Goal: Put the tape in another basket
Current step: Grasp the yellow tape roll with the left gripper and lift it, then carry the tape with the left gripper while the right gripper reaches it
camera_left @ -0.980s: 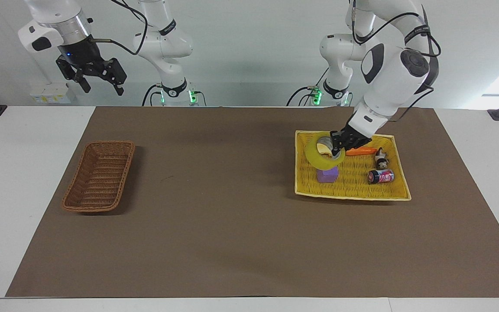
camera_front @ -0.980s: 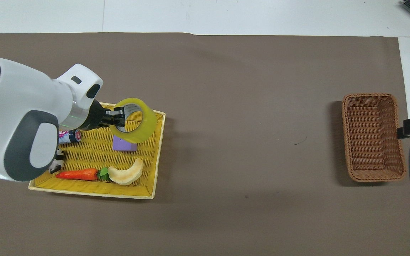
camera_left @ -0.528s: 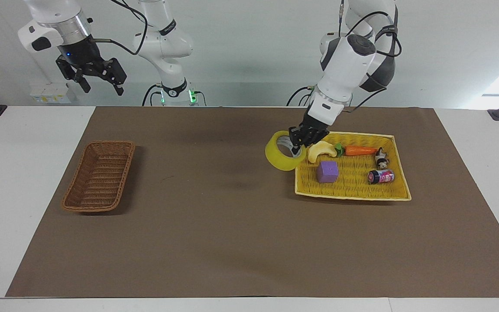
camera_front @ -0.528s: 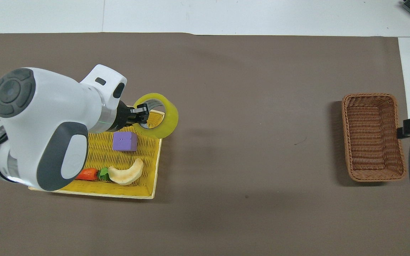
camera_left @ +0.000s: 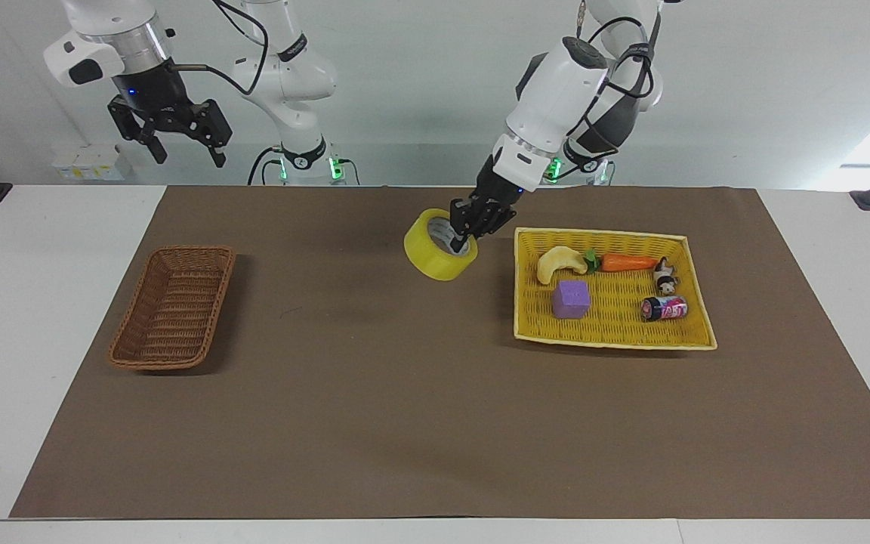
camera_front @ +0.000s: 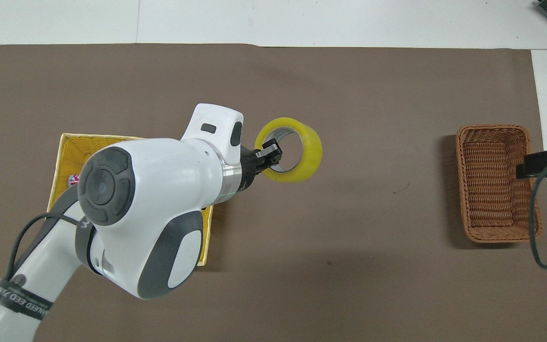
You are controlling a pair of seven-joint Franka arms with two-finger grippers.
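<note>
The left gripper [camera_left: 466,234] hangs in the air over the brown mat [camera_left: 374,393], between the yellow tray [camera_left: 695,332] and the middle of the surface [camera_left: 20,302], with its fingers [camera_front: 272,148] clamped on the wall of the tape [camera_left: 439,257]: one finger sits inside the ring against the pale core and the other against the outer face. The tape is lifted clear of the mat and tilted, its opening turned up and toward the robots, and it is just beside the tray's edge rather than over it. The basket [camera_left: 173,308] stands well apart from it, toward the right arm's end of the surface, with nothing visible inside. In the tray lie a banana [camera_left: 560,263] and a carrot [camera_left: 626,263] along the side nearer the robots, a purple cube [camera_left: 571,298] farther from them, a small can [camera_left: 663,307] on its side, and a small figure [camera_left: 663,276] between the can and the carrot; what the figure is cannot be told. In the overhead view the left arm covers most of the tray. The right gripper [camera_left: 178,140] waits high up, above the outer side of the basket, with its fingers spread apart and holding nothing.
</note>
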